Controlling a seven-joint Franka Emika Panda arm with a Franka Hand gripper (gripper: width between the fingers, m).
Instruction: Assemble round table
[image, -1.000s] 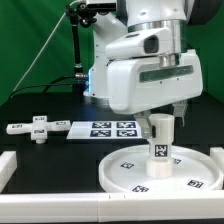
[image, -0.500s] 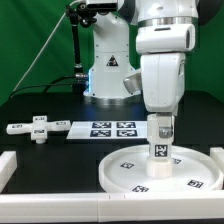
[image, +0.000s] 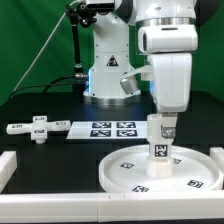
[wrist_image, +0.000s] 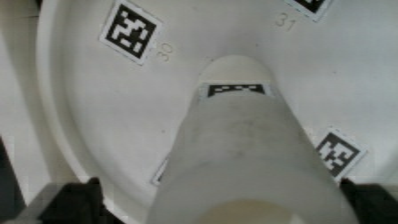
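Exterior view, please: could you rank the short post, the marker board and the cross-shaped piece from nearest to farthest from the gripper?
1. Short post: upright on the round disc, right between the fingers of the gripper.
2. Marker board: lying flat, off toward the exterior view's left.
3. Cross-shaped piece: farthest, beyond the board, near the exterior view's left edge.

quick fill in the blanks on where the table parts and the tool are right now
1. The post stands ___ on the disc.
2. The cross piece lies to the exterior view's ___ of the marker board.
3. The tool is ___, with its jaws on either side of the post's top.

Missing words: upright; left; open
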